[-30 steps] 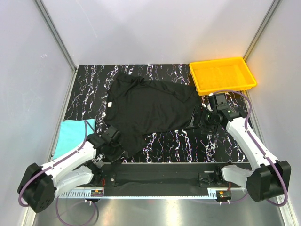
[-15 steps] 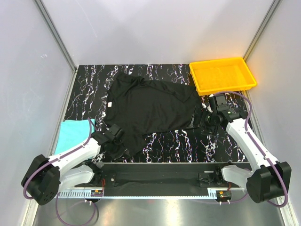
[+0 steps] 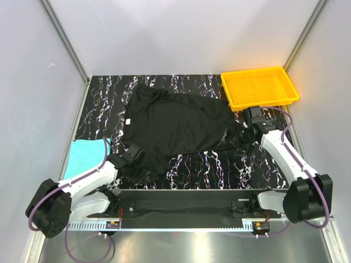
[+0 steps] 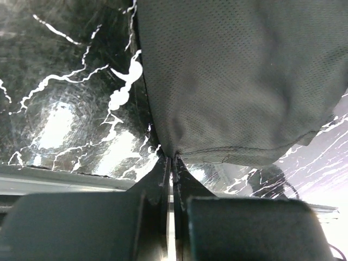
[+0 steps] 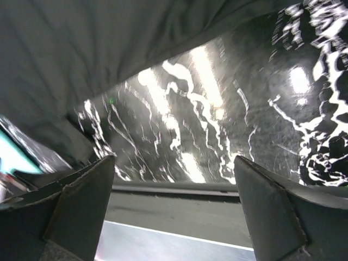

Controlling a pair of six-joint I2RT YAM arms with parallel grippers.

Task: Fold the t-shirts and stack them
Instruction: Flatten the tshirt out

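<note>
The black t-shirt lies spread across the middle of the table, its white neck label at the left. My left gripper is at its near-left corner and is shut on the hem, the cloth bunching beyond the tips. My right gripper is open at the shirt's right edge, fingers wide apart and holding nothing, just above the table with the black cloth ahead of it. The teal t-shirt lies at the table's left edge.
A yellow plastic tray sits at the back right corner, just behind my right arm. The dark marbled table ends in a metal rail along the near edge. Grey walls close in on three sides.
My left gripper has shifted slightly right along the shirt's near-left corner. My right gripper has moved up and left, closer to the shirt's right edge.
</note>
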